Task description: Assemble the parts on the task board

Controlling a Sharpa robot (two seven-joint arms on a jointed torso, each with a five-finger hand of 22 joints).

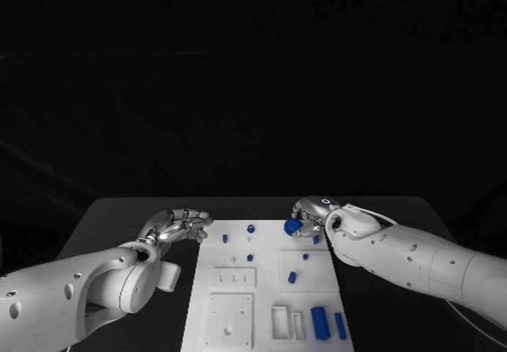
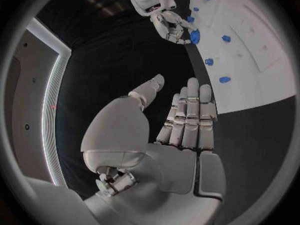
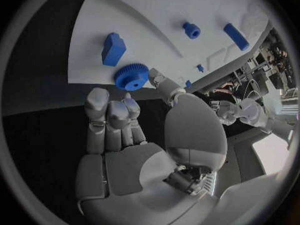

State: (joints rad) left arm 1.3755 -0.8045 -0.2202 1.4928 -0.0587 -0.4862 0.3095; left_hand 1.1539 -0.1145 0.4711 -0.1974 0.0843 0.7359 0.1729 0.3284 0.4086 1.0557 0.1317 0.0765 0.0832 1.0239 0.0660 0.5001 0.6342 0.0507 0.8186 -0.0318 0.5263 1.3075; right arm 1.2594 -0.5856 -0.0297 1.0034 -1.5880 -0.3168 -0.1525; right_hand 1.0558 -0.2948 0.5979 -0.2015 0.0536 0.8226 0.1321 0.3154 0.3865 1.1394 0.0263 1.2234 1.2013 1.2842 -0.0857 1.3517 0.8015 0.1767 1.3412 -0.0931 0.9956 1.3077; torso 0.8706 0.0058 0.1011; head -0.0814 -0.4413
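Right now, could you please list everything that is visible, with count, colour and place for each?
table: one, black, under everything.
task board: one, white, in the middle of the table, with recessed shapes on its near part.
gear: one, blue, toothed, at the board's far right part, at the tips of the right hand's fingers; a firm grip cannot be confirmed.
small parts: several, blue, scattered on the board's far and middle parts.
long parts: two, blue, lying side by side at the board's near right corner.
left hand: one, silver, beside the board's far left corner, holding nothing.
right hand: one, silver, over the board's far right corner.
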